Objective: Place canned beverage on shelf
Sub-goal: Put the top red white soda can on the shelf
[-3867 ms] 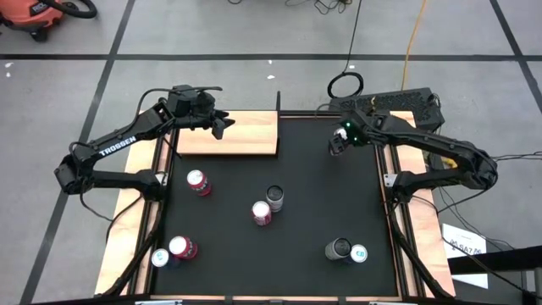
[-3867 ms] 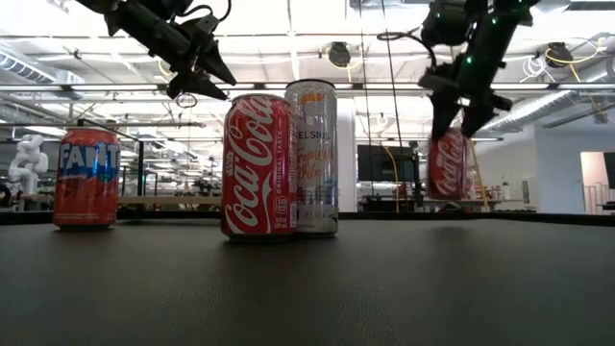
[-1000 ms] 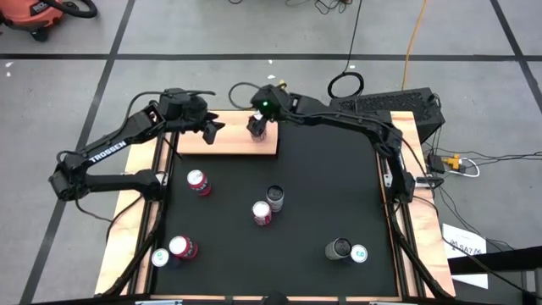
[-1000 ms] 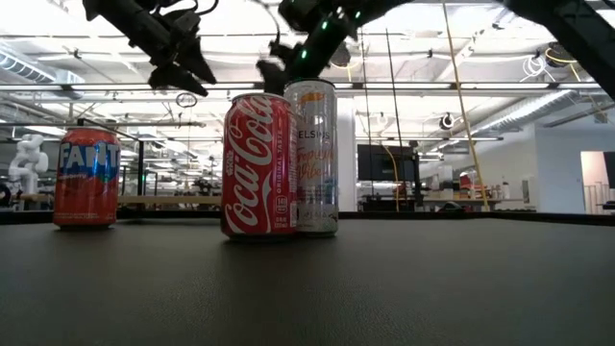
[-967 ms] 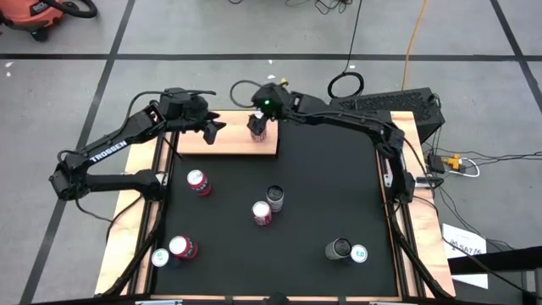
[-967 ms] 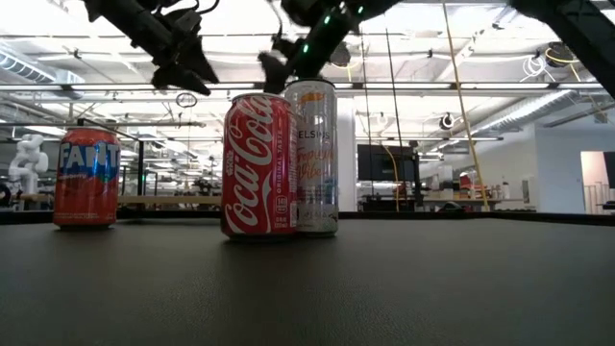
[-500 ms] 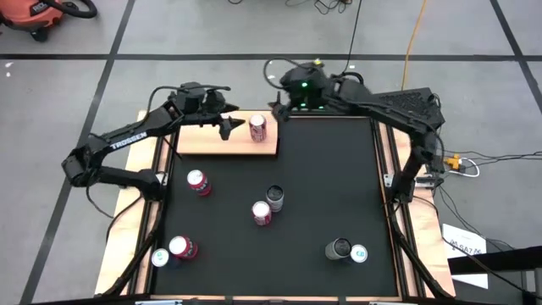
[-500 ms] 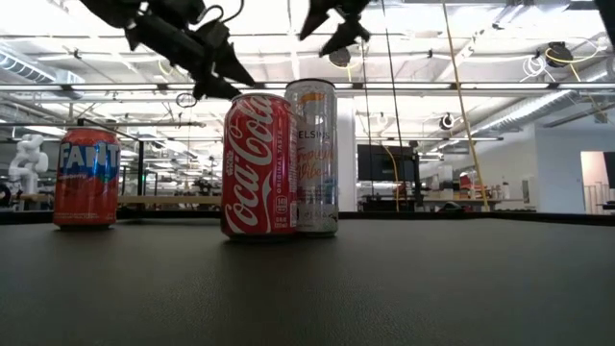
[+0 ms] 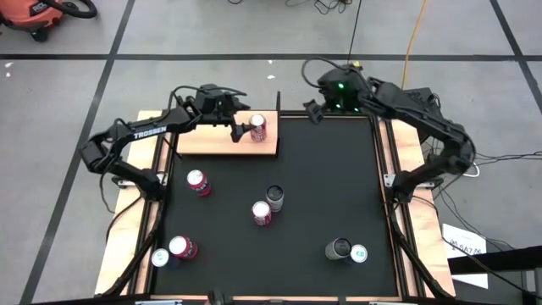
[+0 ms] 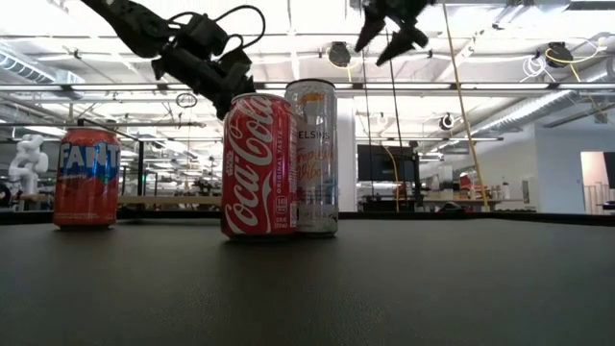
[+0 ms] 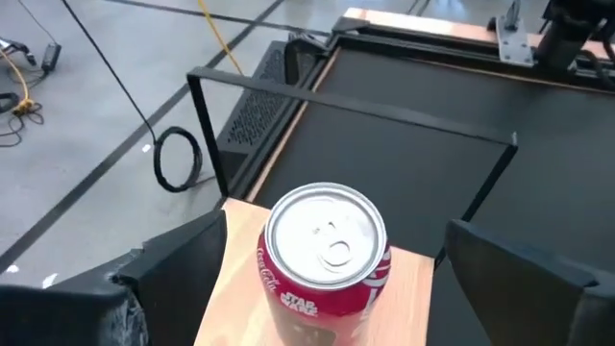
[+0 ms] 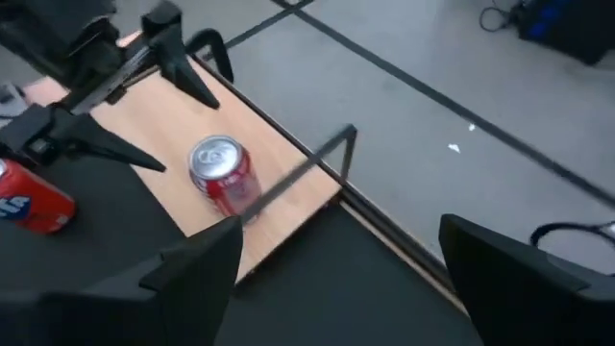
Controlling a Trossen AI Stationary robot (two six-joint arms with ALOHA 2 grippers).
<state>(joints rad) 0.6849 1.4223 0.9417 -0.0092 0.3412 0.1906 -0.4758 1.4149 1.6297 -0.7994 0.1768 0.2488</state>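
A red cola can [image 9: 257, 128] stands upright on its base at the right end of the light wooden shelf [image 9: 216, 137] at the table's far left; it also shows in the left wrist view [image 11: 325, 258] and the right wrist view [image 12: 222, 175]. My left gripper [image 9: 241, 129] is open and level with the can, just left of it, one finger [image 11: 183, 267] on either side with a gap to the can. My right gripper [image 9: 311, 110] is open and empty over the table's far edge, right of the shelf.
Several more cans stand on the black mat: a red one [image 9: 197, 182], a silver one [image 9: 275, 197] beside a red one [image 9: 262, 213], a pair at the near left [image 9: 174, 250] and a pair at the near right [image 9: 347, 251]. A thin black post [image 11: 213, 125] rises behind the shelf.
My right gripper has let go of the red can on the shelf's right end and drawn away toward the table's right edge along the far edge. The can stays upright. My left gripper has gone toward the table's right, up to the can.
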